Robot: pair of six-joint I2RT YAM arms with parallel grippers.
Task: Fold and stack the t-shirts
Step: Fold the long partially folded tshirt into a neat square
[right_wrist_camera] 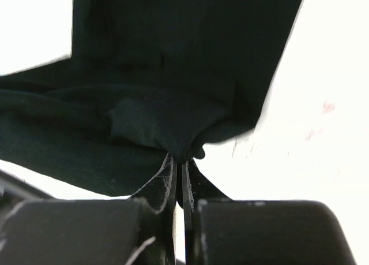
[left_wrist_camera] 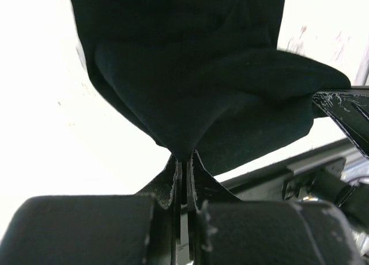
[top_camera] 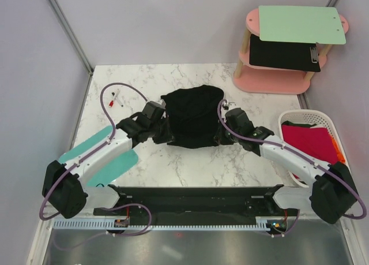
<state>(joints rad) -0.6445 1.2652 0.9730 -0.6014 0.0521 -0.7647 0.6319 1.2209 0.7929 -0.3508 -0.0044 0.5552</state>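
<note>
The black t-shirt (top_camera: pixel 193 118) is held spread between the grippers at the centre of the marble tabletop (top_camera: pixel 190 167). The left gripper (left_wrist_camera: pixel 183 160) is clamped on its left edge, and the right gripper (right_wrist_camera: pixel 180 160) on its right edge. A red t-shirt (top_camera: pixel 311 141) lies in the white basket (top_camera: pixel 305 111) at the right.

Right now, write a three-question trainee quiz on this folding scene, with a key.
1. True or false: the left end effector and right end effector each pinch the large black cloth t-shirt.
2. The crimson-red cloth t-shirt lies: A in the white slatted plastic basket; B under the black t-shirt; C in the left end effector.
3. What colour is the flat board topping the pink two-tier stand?
Key: 1 true; 2 A; 3 mint green.
</note>
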